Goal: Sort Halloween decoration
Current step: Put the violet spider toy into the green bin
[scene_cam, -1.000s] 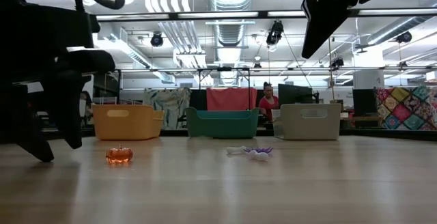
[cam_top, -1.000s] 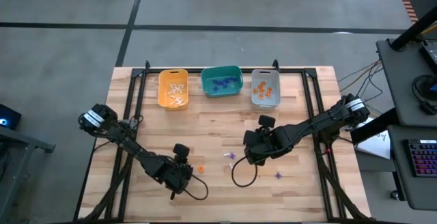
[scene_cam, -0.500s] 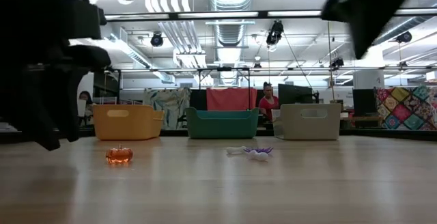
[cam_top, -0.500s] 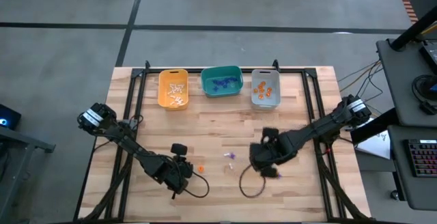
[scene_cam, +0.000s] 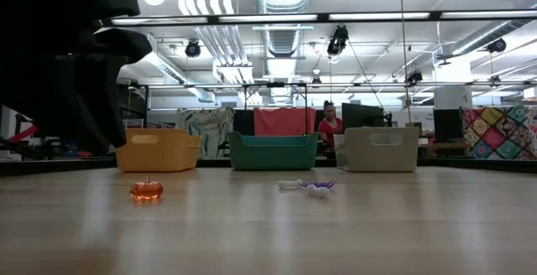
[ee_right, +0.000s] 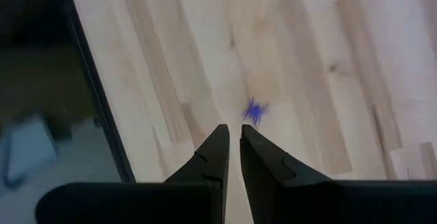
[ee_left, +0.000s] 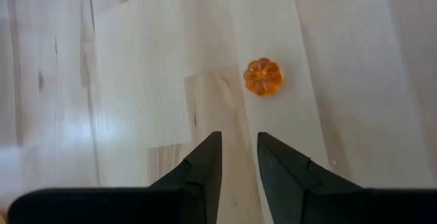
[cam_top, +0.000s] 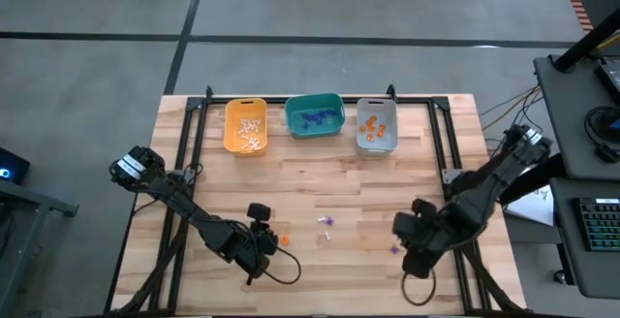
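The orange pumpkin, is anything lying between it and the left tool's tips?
No. In the left wrist view only bare wood separates the left tool, its narrow gap empty, from the orange pumpkin, which sits ahead, slightly off to one side.

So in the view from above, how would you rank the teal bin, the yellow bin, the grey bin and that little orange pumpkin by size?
Largest to smallest, as seen from above:
1. Teal bin, widest.
2. Yellow bin and grey bin: too alike to rank.
3. Orange pumpkin, by far the smallest, a speck next to any bin.
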Robot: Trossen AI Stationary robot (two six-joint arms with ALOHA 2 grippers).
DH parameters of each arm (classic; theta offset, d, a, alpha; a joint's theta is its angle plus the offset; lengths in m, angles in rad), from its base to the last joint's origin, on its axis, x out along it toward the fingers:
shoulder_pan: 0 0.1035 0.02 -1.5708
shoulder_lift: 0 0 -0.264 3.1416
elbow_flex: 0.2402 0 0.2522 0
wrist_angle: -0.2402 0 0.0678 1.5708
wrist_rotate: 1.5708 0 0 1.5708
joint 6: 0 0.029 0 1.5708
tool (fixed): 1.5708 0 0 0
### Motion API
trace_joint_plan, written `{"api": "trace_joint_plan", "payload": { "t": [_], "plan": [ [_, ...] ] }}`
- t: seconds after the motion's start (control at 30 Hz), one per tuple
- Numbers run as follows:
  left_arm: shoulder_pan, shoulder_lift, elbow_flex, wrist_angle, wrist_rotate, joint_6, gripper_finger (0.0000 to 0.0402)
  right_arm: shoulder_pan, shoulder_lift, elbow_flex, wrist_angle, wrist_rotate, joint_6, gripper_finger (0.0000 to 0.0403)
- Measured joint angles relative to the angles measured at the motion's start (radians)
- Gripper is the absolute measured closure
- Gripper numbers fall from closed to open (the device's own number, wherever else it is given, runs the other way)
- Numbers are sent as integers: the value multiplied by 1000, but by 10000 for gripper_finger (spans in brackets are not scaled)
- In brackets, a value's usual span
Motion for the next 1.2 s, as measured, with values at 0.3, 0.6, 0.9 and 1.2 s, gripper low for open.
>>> {"api": "trace_joint_plan", "payload": {
  "t": [0.3,0.6,0.9,1.2],
  "plan": [
    [0,0,0,2,0,-39,326,0,-55,0,-3,111,40,376],
    [0,0,0,2,11,-47,326,-28,-21,0,0,121,-7,376],
    [0,0,0,1,12,-90,326,-43,44,-1,1,118,52,376],
    [0,0,0,1,12,-90,326,-90,141,-2,-5,-28,222,376]
  ]
}}
